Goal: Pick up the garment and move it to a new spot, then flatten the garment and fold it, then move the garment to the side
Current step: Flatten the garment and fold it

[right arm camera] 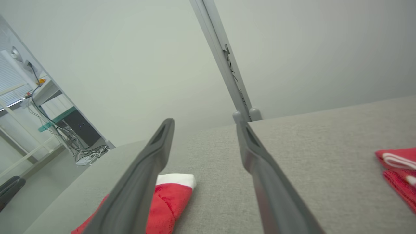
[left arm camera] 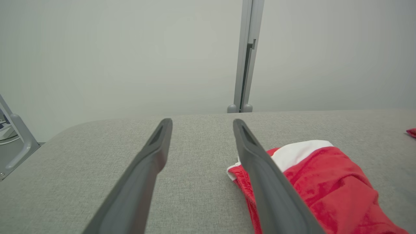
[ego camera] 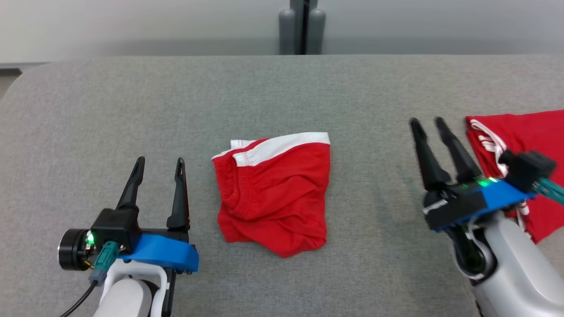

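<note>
The garment [ego camera: 275,193], red shorts with a white waistband, lies folded and a little rumpled in the middle of the grey table [ego camera: 264,88]. It also shows in the left wrist view as the garment [left arm camera: 328,182] and in the right wrist view as the garment [right arm camera: 169,201]. My left gripper [ego camera: 160,164] stands open to the left of it, apart from the cloth, fingers empty; the same left gripper [left arm camera: 201,123] points over bare table. My right gripper [ego camera: 426,122] is open and empty to the right of it, raised, seen too as the right gripper [right arm camera: 204,122].
A second red cloth with white stripes [ego camera: 520,154] lies at the table's right edge, partly under my right wrist, and shows again as the red cloth [right arm camera: 398,169]. A grey post [ego camera: 303,26] stands behind the table's far edge. A desk with cables [right arm camera: 65,130] stands off to the side.
</note>
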